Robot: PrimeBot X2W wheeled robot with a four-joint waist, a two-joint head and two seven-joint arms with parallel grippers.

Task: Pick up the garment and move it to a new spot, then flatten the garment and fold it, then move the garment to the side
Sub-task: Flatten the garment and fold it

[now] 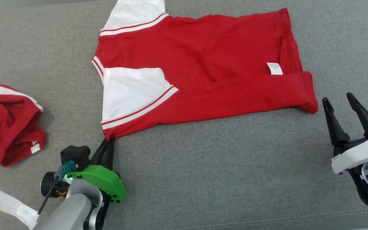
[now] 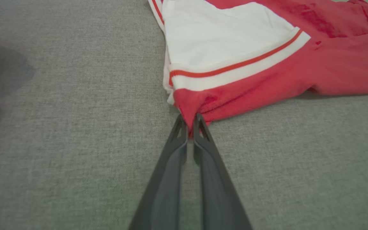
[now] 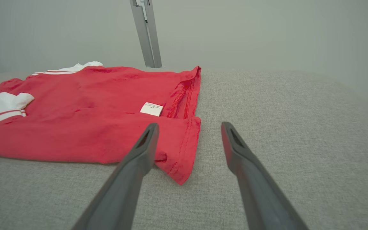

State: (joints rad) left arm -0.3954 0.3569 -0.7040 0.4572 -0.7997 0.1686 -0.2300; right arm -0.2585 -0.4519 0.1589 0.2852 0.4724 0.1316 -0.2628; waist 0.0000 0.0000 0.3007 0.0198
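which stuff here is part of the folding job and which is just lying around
In the job:
- shirt, spread flat
- left gripper, shut on the shirt's near corner
- right gripper, open beside the hem

Lying about:
- crumpled red cloth
- white strip
- post

A worktop [image 1: 209, 179] covered in grey woven fabric carries everything here, and a stitched seam [image 1: 267, 219] runs near its front edge. A red garment [image 1: 209, 54] with white sleeves and red-and-white striped trim lies spread flat toward the back. Its near long edge is folded over onto itself. A small white label [image 1: 274, 68] shows near its right end. Well apart from it, at the left edge, a second red-and-white garment [image 1: 8, 124] lies crumpled in a heap.
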